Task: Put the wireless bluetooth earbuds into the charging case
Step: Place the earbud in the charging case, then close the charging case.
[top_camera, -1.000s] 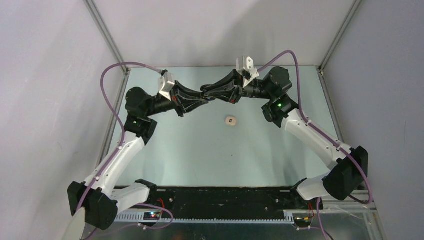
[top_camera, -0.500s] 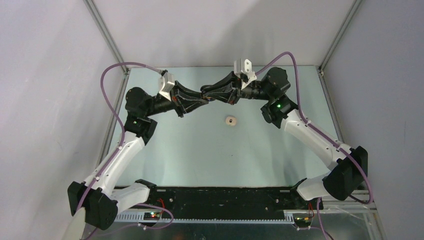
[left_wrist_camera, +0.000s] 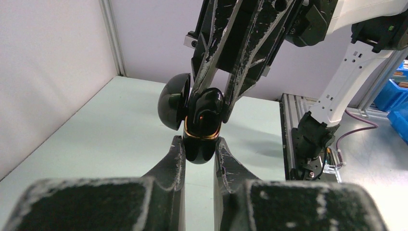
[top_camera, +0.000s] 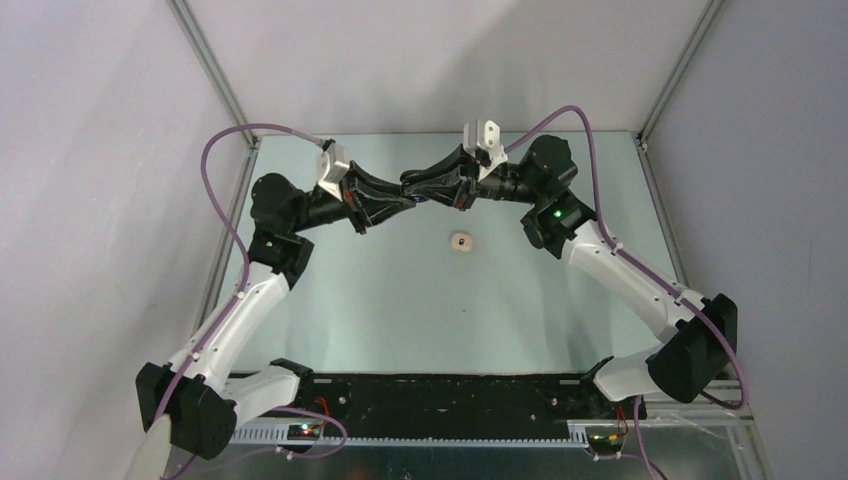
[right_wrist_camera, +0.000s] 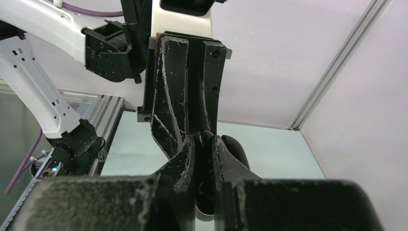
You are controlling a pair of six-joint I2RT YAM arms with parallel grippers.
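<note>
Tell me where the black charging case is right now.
The charging case is held above the table at far centre in the top view, pinched in the left gripper, with the right gripper meeting it head-on.

A pale green table (top_camera: 400, 300) makes up the floor of the booth. White walls (top_camera: 420, 60) rise from the table's far and side edges, and aluminium posts (top_camera: 212, 70) slant up from its two far corners. Along the table's near edge lies a black strip (top_camera: 450, 392), with a slotted white cable duct (top_camera: 440, 437) just outside it. In the left wrist view, blue bins (left_wrist_camera: 394, 91) stand off the table, beyond a metal rail (left_wrist_camera: 287, 130) at its edge.
</note>
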